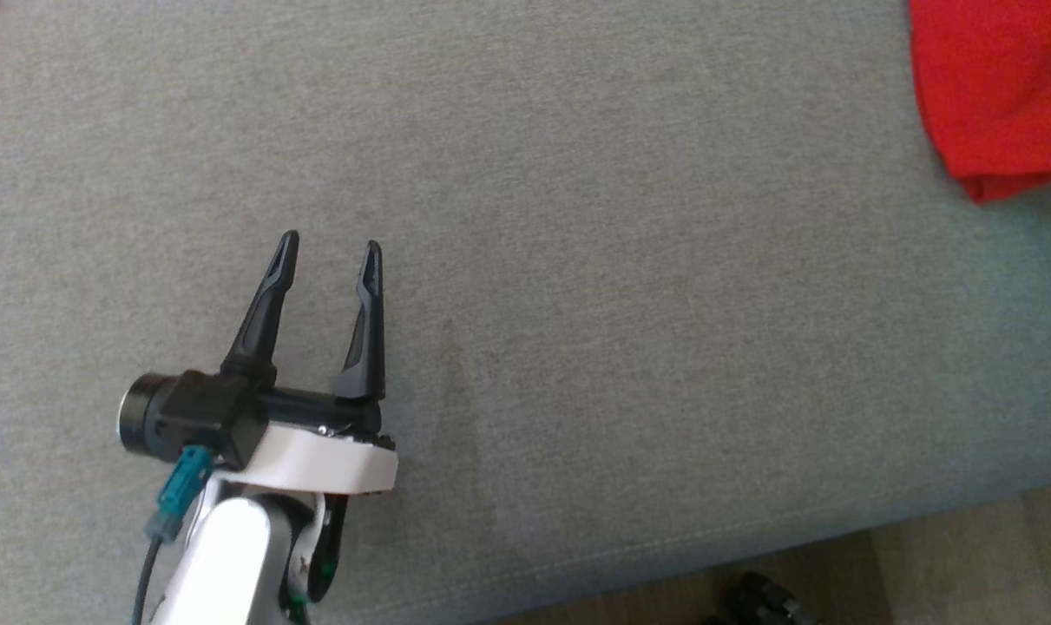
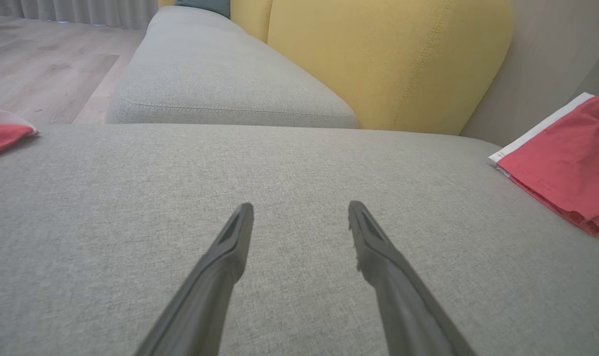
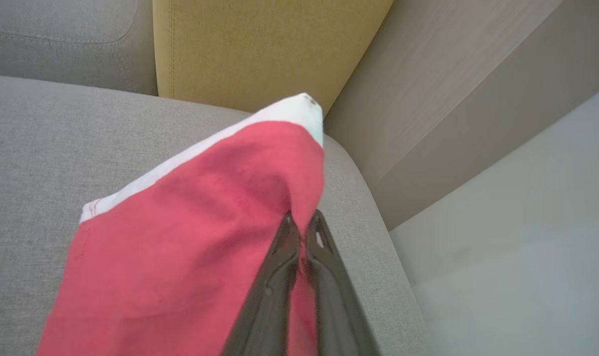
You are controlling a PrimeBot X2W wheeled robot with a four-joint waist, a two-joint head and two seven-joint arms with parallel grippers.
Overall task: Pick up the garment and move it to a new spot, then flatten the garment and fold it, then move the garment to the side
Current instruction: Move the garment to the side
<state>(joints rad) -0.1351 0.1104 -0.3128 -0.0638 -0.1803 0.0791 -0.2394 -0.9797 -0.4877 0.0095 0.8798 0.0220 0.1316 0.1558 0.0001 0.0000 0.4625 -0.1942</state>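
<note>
The garment (image 1: 994,87) is a red cloth with a white band along one side, lying folded at the far right end of the grey sofa seat (image 1: 577,260). In the right wrist view my right gripper (image 3: 303,220) is shut on the garment's (image 3: 190,237) right edge, close to the seat's corner. Whether the cloth is lifted off the seat I cannot tell. My left gripper (image 1: 331,243) hovers open over bare seat at the lower left, far from the garment, with nothing between its fingers (image 2: 230,257). The left wrist view has the garment (image 2: 561,158) at its right edge.
A yellow back cushion (image 2: 378,59) stands behind the seat, with a second grey seat cushion (image 2: 220,79) to its left. Another red and white cloth (image 2: 2,136) lies at the seat's left end. The seat's front edge (image 1: 664,547) drops to wooden floor (image 2: 32,59).
</note>
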